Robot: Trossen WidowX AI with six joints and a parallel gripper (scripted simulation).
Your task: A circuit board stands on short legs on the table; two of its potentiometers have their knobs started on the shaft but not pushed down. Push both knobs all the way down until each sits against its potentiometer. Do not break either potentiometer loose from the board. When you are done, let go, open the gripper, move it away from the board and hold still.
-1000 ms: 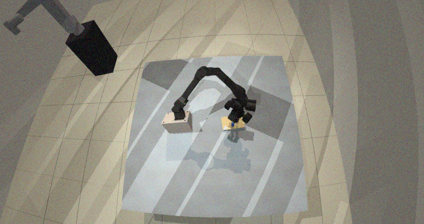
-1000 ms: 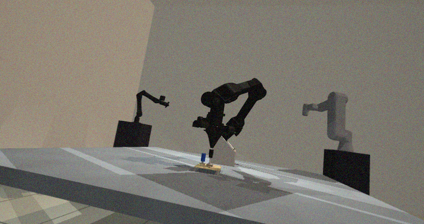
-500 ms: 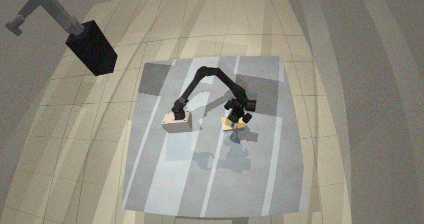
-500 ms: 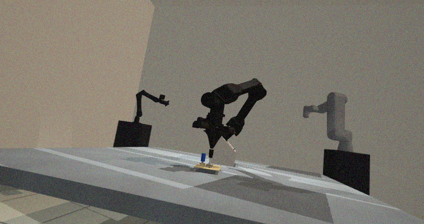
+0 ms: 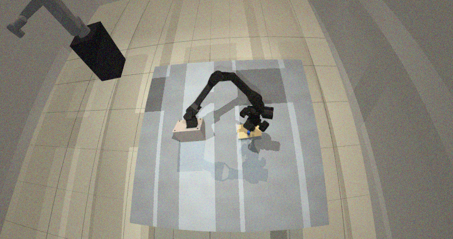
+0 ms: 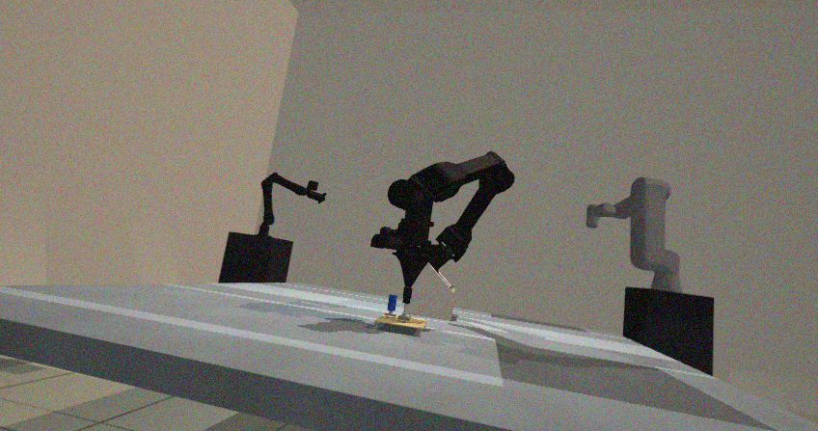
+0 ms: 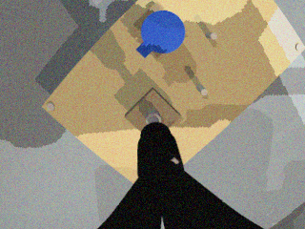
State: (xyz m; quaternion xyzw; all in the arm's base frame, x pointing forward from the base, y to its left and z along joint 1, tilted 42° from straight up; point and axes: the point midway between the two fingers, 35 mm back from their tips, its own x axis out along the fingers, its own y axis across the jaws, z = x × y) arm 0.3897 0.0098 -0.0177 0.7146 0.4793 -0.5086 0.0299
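From above, the black parallel-jaw gripper (image 5: 250, 125) (image 6: 407, 283) (image 7: 160, 171) hangs over the yellow circuit board (image 5: 241, 135) (image 6: 418, 323) (image 7: 229, 97), beside the blue knob (image 5: 248, 132) (image 6: 393, 303) (image 7: 163, 31); from the side, its fingers are clenched together – tips at the top of the black knob (image 6: 406, 296) (image 7: 156, 143), which sits high on its shaft; in the wrist view, the black knob lies just ahead of the fingers – the blue one farther off, over the board.

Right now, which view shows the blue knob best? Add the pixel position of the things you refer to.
Exterior: there the blue knob (image 5: 248, 132) (image 6: 393, 302) (image 7: 163, 31) stands side-on, upright above the board (image 5: 249, 137) (image 6: 399, 324) (image 7: 229, 81). Wrist is larger but looks onto its top, hiding most of the shaft. Top shows only a small blue dot beside the gripper (image 5: 249, 129) (image 6: 406, 302) (image 7: 154, 129).
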